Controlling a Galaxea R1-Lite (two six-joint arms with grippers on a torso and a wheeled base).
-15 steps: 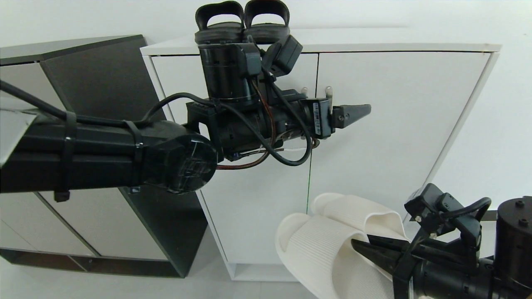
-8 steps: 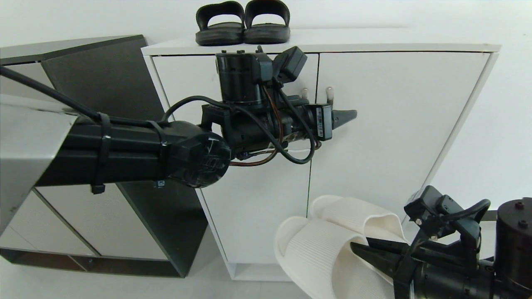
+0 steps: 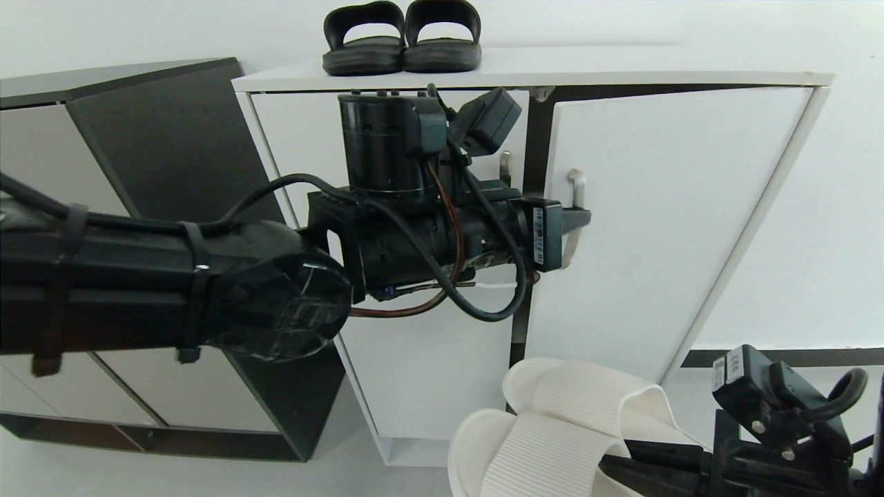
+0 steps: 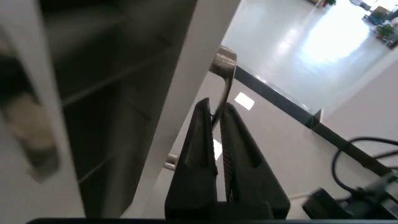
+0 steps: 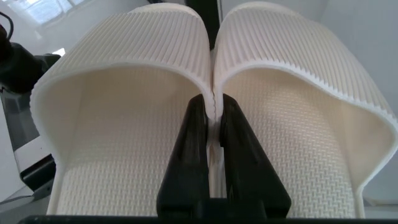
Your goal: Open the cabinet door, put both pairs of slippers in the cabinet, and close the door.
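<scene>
A white cabinet (image 3: 621,69) stands ahead, its right door (image 3: 656,221) pulled ajar so that a dark gap shows beside it. My left gripper (image 3: 579,221) is shut on that door's metal handle (image 3: 574,181); the left wrist view has the handle (image 4: 224,81) pinched between the fingers of the left gripper (image 4: 216,115), with dark shelves (image 4: 93,81) inside. A pair of black slippers (image 3: 402,38) rests on the cabinet top. Low at the front, my right gripper (image 3: 615,461) holds the white slippers (image 3: 552,414). In the right wrist view the gripper (image 5: 213,107) clamps both inner edges of the white slippers (image 5: 124,124).
A dark cabinet (image 3: 173,138) with pale panels stands to the left of the white one. The left door (image 3: 414,345) stays closed, its handle (image 3: 505,168) just behind my left wrist. Pale floor (image 3: 780,386) lies to the right of the cabinet.
The right door has swung out from closed to ajar as my left gripper, shut on its handle, pulled back. My right arm with the white slippers has sunk lower in the picture.
</scene>
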